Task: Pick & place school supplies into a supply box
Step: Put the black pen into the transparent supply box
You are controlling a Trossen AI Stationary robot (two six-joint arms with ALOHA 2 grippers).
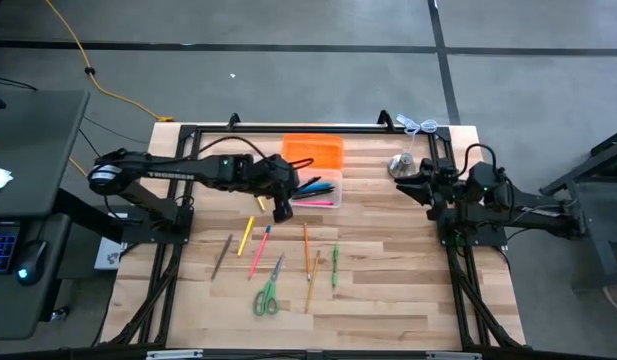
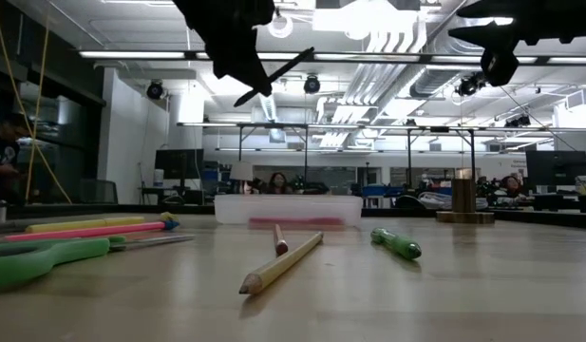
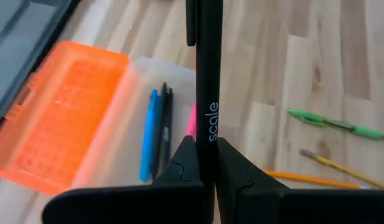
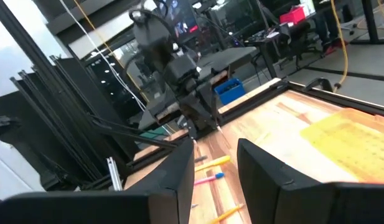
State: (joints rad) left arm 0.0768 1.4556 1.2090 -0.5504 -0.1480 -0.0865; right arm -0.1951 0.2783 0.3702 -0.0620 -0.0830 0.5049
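the left end effector [image 3: 203,163], clamped on a black pen [image 3: 208,74], hovers just beside the clear box [image 3: 155,134], the pen's length roughly parallel to the pens inside.

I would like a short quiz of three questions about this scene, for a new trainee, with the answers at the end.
1. True or false: the left gripper is shut on a black pen.
2. What lies inside the supply box? A) only scissors B) a few pens, among them a blue and a pink one C) nothing
3. Fill in: the green-handled scissors lie on the ____, not in the box.

Key
1. True; the pen stands between the closed fingers, above the table near the box.
2. B
3. table. The right gripper waits open at the right side.
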